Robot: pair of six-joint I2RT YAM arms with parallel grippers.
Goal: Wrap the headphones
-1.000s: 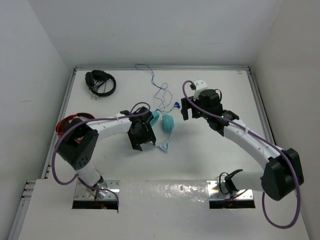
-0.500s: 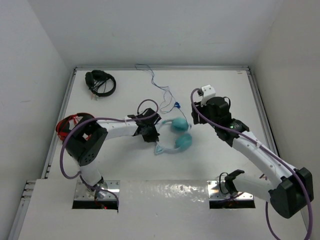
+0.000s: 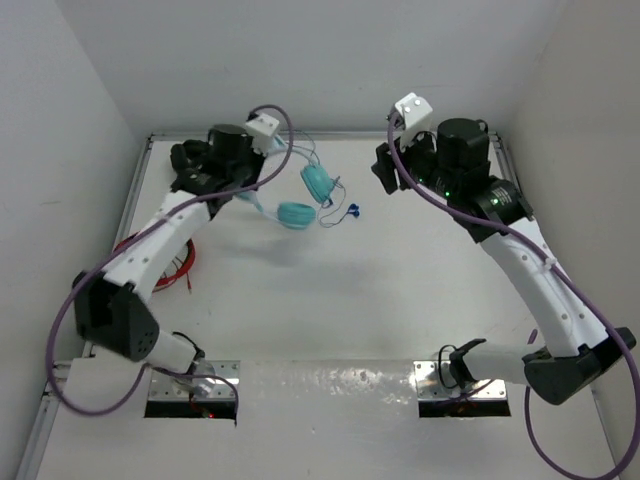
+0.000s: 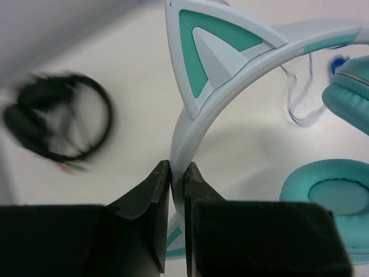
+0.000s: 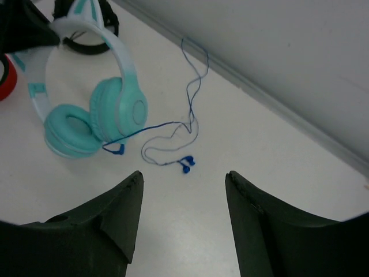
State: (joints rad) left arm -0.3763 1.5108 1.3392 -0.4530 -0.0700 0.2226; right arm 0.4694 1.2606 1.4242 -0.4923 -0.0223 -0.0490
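From above, your left gripper [image 3: 243, 185] has swung the headphones [image 3: 300, 205] from mid-table to the back left, seemingly raised, with the cable [image 3: 345, 213] trailing.

Left wrist: the jaws are pinched tight on the headband [image 4: 230, 86].

Right wrist: your right gripper [image 5: 184, 213] is spread and empty above the loose cable. I judge wrapping hasn't started.
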